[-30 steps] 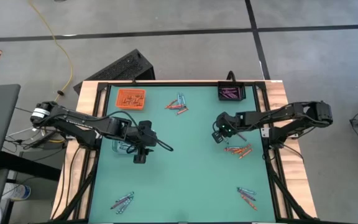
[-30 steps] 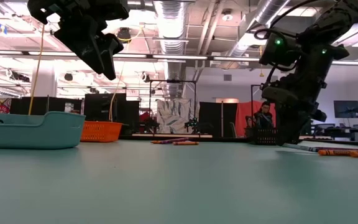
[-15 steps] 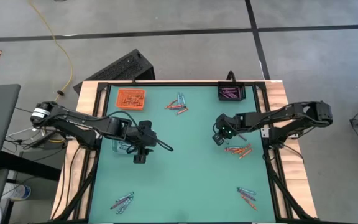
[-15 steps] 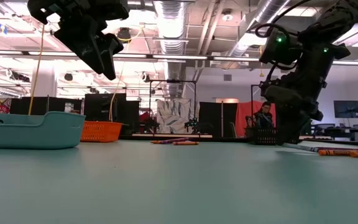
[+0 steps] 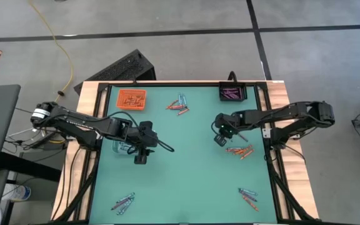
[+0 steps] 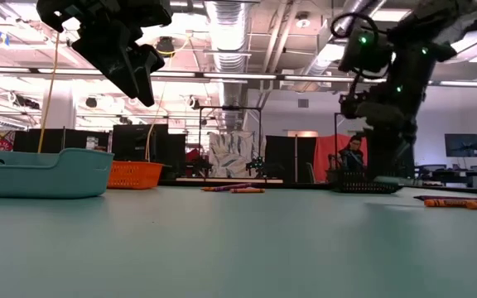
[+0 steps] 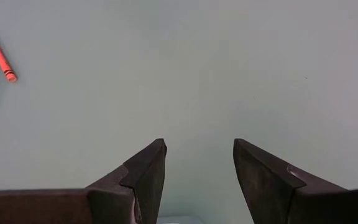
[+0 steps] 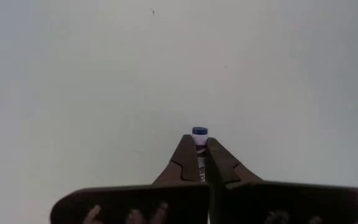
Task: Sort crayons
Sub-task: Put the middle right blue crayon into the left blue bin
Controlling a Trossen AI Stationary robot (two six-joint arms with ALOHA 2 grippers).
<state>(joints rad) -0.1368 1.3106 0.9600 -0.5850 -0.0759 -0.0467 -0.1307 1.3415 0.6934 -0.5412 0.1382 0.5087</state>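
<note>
My right gripper (image 8: 199, 163) was clamped on a thin blue-tipped crayon (image 8: 199, 133), its end protruding just past my fingertips, above the green table mat (image 5: 192, 175). My left gripper (image 7: 197, 168) hung with fingers spread, empty, beside the shallow teal plastic tray (image 5: 122, 147).

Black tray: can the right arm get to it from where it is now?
Probably yes. The right hand, shut on a blue crayon, hangs above bare mat, and nothing lies between it and the black tray.
</note>
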